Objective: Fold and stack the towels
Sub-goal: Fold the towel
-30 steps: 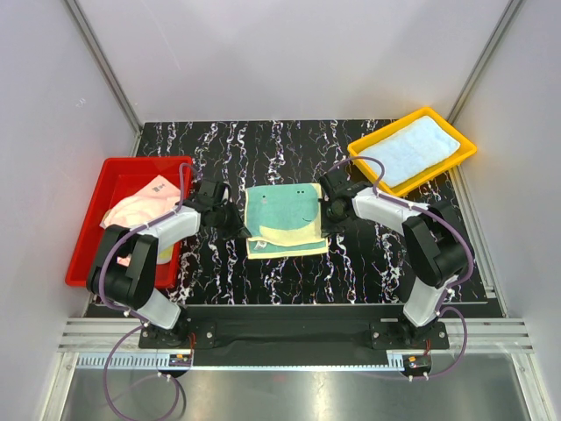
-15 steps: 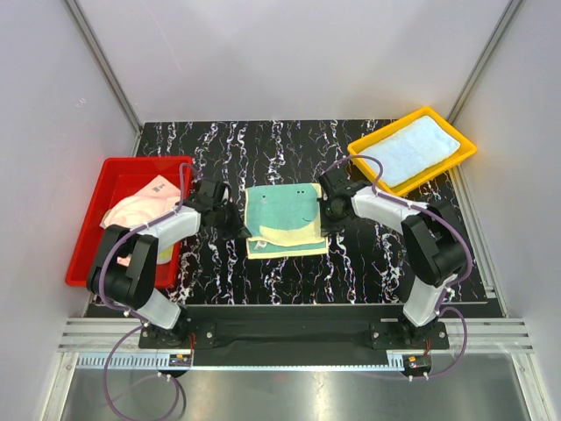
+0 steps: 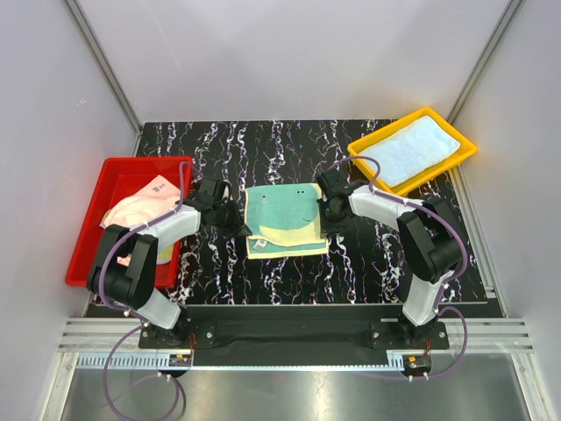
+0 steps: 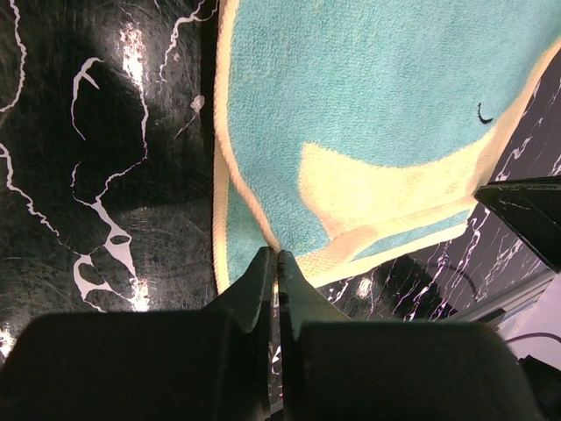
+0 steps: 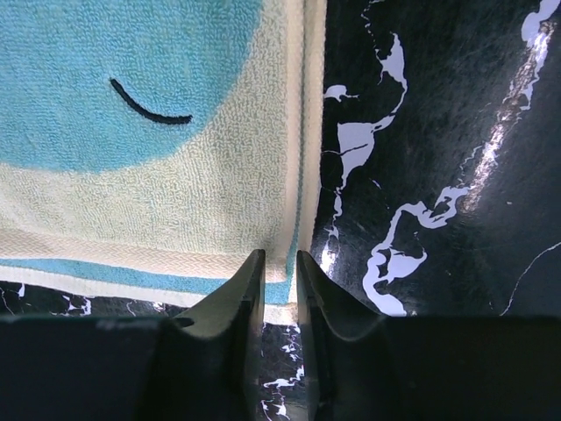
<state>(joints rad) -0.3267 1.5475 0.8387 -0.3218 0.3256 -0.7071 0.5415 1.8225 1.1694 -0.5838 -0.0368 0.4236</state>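
Here, left tool (image 4: 277,259) closed at the towel (image 3: 282,219) edge — right tool (image 5: 280,256) slightly parted (red tray (image 3: 88,256) well apart).

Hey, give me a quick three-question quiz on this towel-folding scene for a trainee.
1. True or false: the blue towel lies in the yellow tray.
2. Which gripper shows a gap between its fingers: A left, B right?
3. What colour is the towel in the red tray?
Key: 1 true. 2 B; the right gripper is open, the left gripper shut. 3 pink.
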